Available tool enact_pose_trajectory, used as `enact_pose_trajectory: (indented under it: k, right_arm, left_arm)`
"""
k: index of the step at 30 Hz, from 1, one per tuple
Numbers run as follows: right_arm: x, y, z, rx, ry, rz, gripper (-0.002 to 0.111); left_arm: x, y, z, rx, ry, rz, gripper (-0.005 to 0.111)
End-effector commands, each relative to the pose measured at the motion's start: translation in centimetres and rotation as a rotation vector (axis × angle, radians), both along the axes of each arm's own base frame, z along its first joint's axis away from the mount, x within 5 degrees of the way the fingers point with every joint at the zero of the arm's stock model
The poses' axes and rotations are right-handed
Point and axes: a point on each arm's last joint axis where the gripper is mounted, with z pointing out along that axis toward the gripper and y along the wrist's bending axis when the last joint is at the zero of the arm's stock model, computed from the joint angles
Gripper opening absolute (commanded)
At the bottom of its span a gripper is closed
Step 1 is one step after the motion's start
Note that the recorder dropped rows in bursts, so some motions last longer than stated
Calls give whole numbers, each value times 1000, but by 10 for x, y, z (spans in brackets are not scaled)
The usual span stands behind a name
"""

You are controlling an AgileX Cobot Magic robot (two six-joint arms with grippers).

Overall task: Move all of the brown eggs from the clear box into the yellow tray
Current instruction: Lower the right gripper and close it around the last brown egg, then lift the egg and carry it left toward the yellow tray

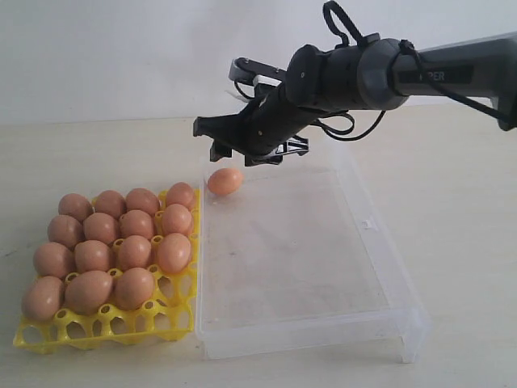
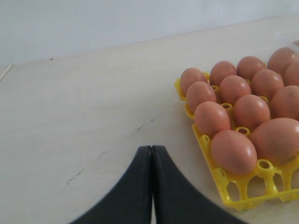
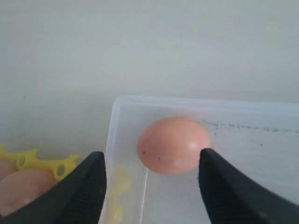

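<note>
Last brown egg [image 1: 225, 180] found in clear box [image 1: 307, 335], far corner beside yellow tray [image 1: 48, 339].
Noted right gripper [image 3: 150, 182] poised just above it, jaws spread wide to either side, gripping nothing; left gripper [image 2: 152, 158] pressed closed and empty, facing the tray. Judged the descent delicate: lower straight, slip the tray-side finger between egg and box wall, close slowly across the narrow waist, lift clear of the rim before crossing to a free cup [image 1: 121, 323].
</note>
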Motion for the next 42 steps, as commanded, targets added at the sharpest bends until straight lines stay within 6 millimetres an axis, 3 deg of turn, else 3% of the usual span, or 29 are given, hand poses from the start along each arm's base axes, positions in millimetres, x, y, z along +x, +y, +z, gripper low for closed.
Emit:
enact_pose_trajectory:
  k: [1, 20, 27, 37, 42]
  right_arm:
    - [10, 2, 0, 25, -9, -13, 57]
    - [17, -6, -25, -17, 33, -17, 57]
    - [18, -6, -46, -32, 61, -15, 57]
    - [22, -1, -45, 58, 49, -66, 57]
    - [22, 2, -47, 100, 51, -61, 62]
  left_arm:
    - [0, 0, 2, -8, -16, -4, 0]
    - [0, 0, 2, -8, -16, -4, 0]
    - [0, 0, 2, -8, -16, -4, 0]
    - [0, 0, 2, -8, -16, -4, 0]
    - [0, 0, 2, -8, -16, -4, 0]
